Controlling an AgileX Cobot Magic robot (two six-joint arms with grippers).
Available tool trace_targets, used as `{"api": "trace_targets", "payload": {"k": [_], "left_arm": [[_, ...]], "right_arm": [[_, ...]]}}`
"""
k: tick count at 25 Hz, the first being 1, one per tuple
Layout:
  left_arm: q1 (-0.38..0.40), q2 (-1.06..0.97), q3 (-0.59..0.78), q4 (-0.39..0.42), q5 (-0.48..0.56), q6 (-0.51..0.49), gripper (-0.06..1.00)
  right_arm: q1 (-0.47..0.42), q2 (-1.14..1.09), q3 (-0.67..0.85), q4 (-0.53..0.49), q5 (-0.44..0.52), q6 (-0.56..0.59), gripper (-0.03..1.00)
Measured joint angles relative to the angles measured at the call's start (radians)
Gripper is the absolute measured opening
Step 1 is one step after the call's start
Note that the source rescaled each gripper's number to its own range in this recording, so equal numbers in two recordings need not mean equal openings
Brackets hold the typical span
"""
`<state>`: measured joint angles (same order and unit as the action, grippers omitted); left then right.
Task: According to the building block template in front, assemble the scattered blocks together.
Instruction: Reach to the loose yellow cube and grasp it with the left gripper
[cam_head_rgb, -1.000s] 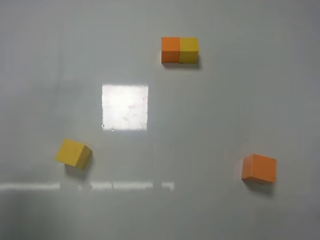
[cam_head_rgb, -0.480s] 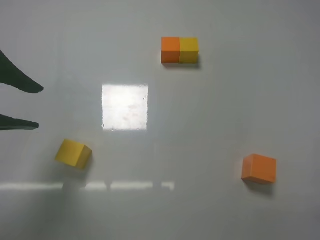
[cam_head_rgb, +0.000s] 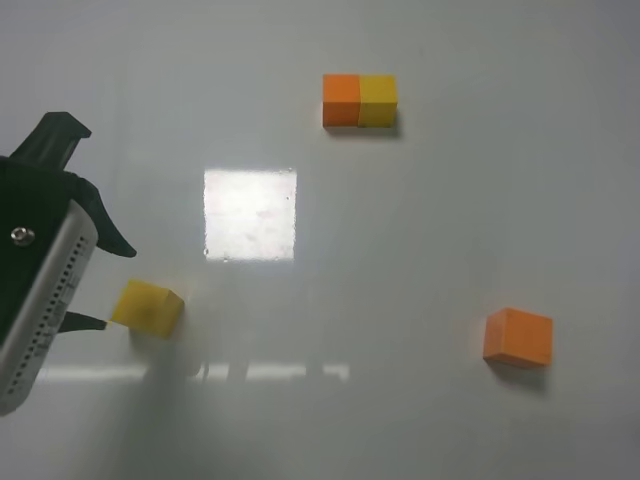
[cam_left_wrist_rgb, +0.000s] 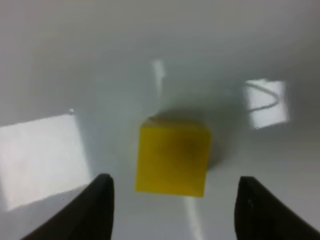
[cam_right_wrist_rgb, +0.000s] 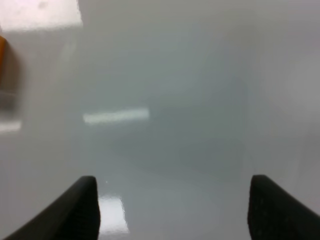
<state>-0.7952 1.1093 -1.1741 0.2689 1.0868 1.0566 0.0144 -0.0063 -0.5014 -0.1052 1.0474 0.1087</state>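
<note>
In the high view, the left pincer (cam_head_rgb: 106, 284) is reaching in from the left edge of the frame with its fingers spread. The yellow cube (cam_head_rgb: 147, 307) is sitting at lower left, just beyond the fingertips. The lower fingertip is showing right at the cube's left face, and I cannot tell whether they are touching. The orange cube (cam_head_rgb: 518, 337) is lying at lower right, well apart from the yellow one, with bare white desk (cam_head_rgb: 400, 260) stretching between them. The building block template (cam_head_rgb: 359, 100) is resting at upper centre, orange half on the left and yellow half on the right, clear of both loose cubes. A bright square reflection (cam_head_rgb: 250, 213) is glaring on the desk between the template and the yellow cube. In the left wrist view, the yellow cube is standing just ahead of the two dark fingers (cam_left_wrist_rgb: 97, 205), centred on the gap, with desk showing on each side of it. In the right wrist view, the right pincer (cam_right_wrist_rgb: 173, 185) is hanging spread over bare desk, pinching nothing, and a blurred sliver of orange (cam_right_wrist_rgb: 2, 55) is showing at the frame edge.
</note>
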Motion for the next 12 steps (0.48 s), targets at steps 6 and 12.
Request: {"api": "trace_targets", "payload": {"k": [6,12], "left_arm": [[-0.073,0.013,0.0,0.115,0.094,-0.084,0.57],[-0.094,0.045,0.0,0.181,0.09,-0.113,0.81]], "right_arm": [[0.0,0.0,0.0,0.0,0.0,0.0,0.58],[0.0,0.0,0.0,0.0,0.0,0.0,0.58]]}}
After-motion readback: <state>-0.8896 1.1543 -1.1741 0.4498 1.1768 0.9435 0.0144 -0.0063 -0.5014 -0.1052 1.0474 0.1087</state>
